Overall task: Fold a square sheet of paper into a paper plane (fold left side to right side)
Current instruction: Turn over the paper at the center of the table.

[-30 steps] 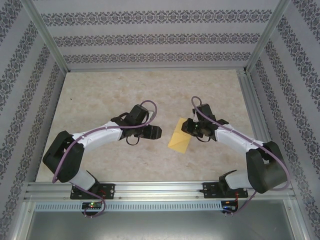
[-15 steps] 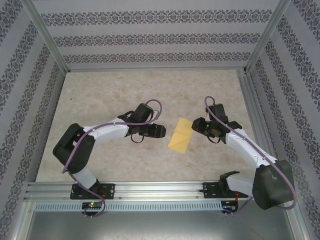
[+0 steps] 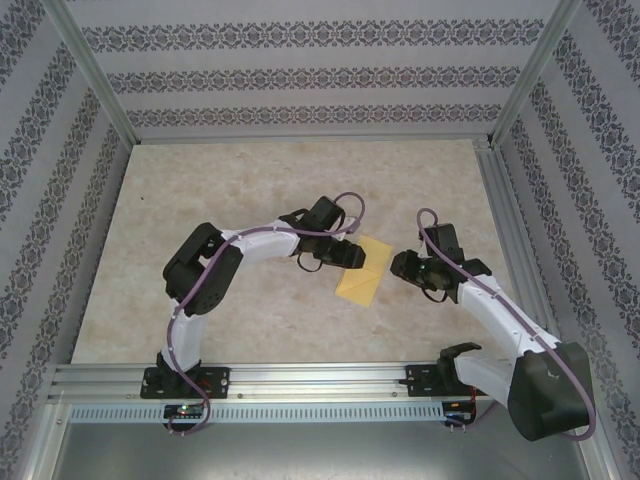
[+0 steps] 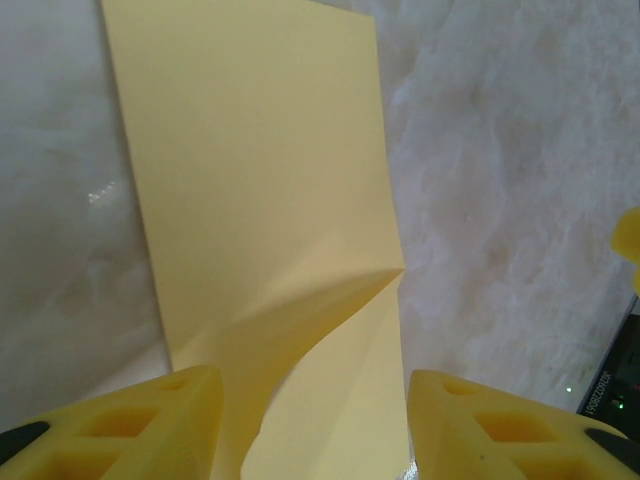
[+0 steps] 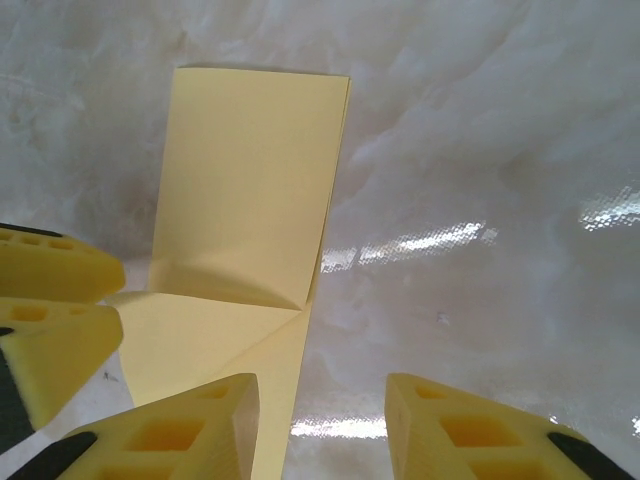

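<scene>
From above, the folded sheet [image 3: 364, 275] lies on the counter [image 3: 200, 200], my left gripper [image 3: 354, 258] over its left edge, my right gripper [image 3: 397, 266] just beside its right. At my left wrist, the jaws stand apart, straddling the sheet. At my right wrist, the jaws stand apart, empty.

My left arm [image 3: 255, 243] and right arm [image 3: 500, 312] have white links, black joints, purple cables [image 3: 347, 196] alongside, black bases [image 3: 185, 382] at six o'clock, and yellow fingers [image 4: 150, 410] with hollow cut-outs.
</scene>
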Motion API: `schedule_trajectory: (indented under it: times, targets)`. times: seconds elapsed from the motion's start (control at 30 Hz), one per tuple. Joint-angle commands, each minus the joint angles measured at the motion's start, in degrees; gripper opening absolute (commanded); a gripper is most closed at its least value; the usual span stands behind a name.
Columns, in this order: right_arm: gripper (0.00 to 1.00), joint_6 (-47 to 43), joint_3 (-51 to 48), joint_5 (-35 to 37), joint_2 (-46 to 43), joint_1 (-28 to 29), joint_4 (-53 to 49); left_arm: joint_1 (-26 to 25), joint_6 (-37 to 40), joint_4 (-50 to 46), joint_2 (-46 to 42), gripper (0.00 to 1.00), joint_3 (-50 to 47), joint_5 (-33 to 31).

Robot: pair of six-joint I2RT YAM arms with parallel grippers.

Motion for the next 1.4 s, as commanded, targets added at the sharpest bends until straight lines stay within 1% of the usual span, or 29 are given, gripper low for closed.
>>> schedule_trajectory:
  times: [0.0, 0.2, 0.3, 0.43, 0.63, 0.73, 0.93, 1.1, 1.23, 1.37]
  targets:
    - [0.39, -1.40, -0.78, -0.45, -1.55, -0.75, -0.46, -0.05, 2.01, -2.41, 0.74, 0.53, 1.42, 0.47]
    - [0.39, -1.59, -0.78, -0.84, -1.58, -1.01, -0.48, -0.22, 2.34, -2.73, 1.49, 0.52, 1.39, 0.85]
    - [0.39, -1.50, -0.91, -0.92, -1.47, -1.00, -0.23, -0.44, 2.44, -2.64, 1.89, 0.45, 1.41, 1.58]
    - [0.39, -0.75, -1.28, -1.91, -1.14, -1.09, 0.78, -0.66, 2.48, -2.35, 2.43, 0.33, 1.30, 2.19]
    - [0.39, 2.33, -2.89, -5.63, -1.03, -1.09, 4.97, -0.68, 2.24, -1.99, 1.26, 0.15, 1.15, 2.67]
    - [0.39, 5.02, -4.66, -8.14, -1.26, -1.15, 9.04, -0.66, 1.99, -1.40, -0.24, 0.10, 0.35, 2.62]
    - [0.41, 10.87, -8.60, -12.88, -0.61, -1.24, 19.24, -0.53, 1.16, 0.49, -3.16, 0.08, -2.45, 2.23]
    - [0.42, 12.84, -9.69, -15.04, 1.20, -1.14, 23.49, -0.48, 0.26, 2.28, -3.97, 0.08, -3.64, 2.77]
    - [0.43, 15.81, -11.45, -16.70, 3.10, -1.09, 29.50, -0.39, 0.20, 2.66, -4.53, 0.08, -3.93, 2.65]
    - [0.44, 16.42, -11.28, -17.09, 6.20, -0.82, 31.44, -0.22, 0.25, 2.75, -4.64, 0.08, -4.01, 2.51]
